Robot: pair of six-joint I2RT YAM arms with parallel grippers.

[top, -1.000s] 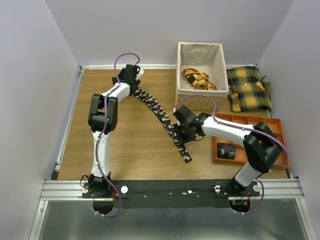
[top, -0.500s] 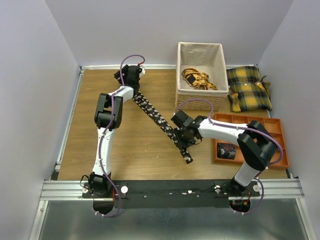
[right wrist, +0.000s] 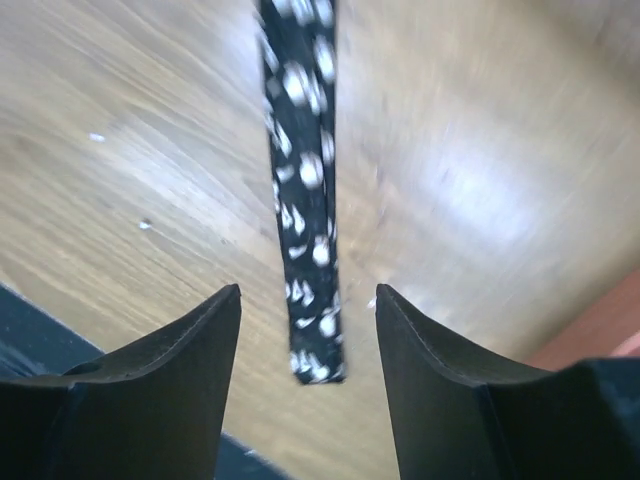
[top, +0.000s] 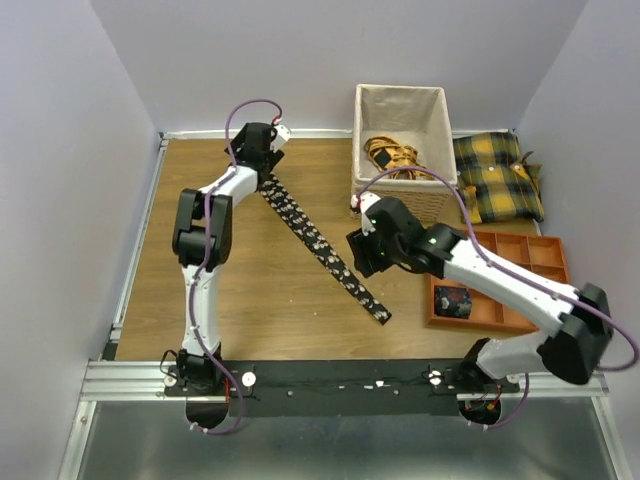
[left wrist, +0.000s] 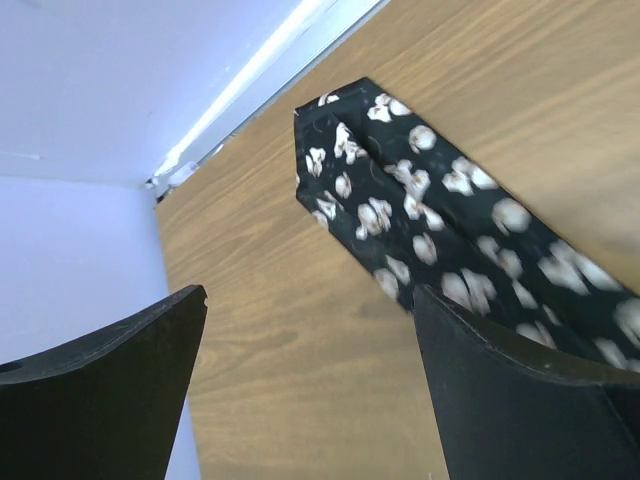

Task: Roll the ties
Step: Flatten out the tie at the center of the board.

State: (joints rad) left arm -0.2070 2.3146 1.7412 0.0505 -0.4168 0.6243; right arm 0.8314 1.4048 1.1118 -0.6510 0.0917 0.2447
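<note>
Pale bare walls [top: 60, 200] close round a wooden bench [top: 230, 300] with a metal rail [top: 340, 378] along its near edge, and one tie [top: 320, 243] lies stretched flat across the boards on a slant. Its broad pointed end is at the far side and its narrow end is close to the rail. The left claw [left wrist: 305, 375] hangs over the broad end with its fingers spread wide and nothing between them. The right claw [right wrist: 308, 330] is above the narrow end, fingers apart too, the strip lying loose on the wood beneath. To my eye the tie is laid out and the rolling proper is yet to start. I'd begin at the narrow tip: nip it squarely, fold it over onto itself, and turn it up the strip in small even bites. The left claw could press the broad end down so the cloth stays taut and straight. Limp fabric like this will likely skew or telescope if the edges are not kept in line. A rolled tie [top: 452, 300] sits in the orange tray [top: 545, 250] at the right. Behind it stand a cloth-lined basket [top: 398, 100] and two plaid cushions [top: 495, 175].
</note>
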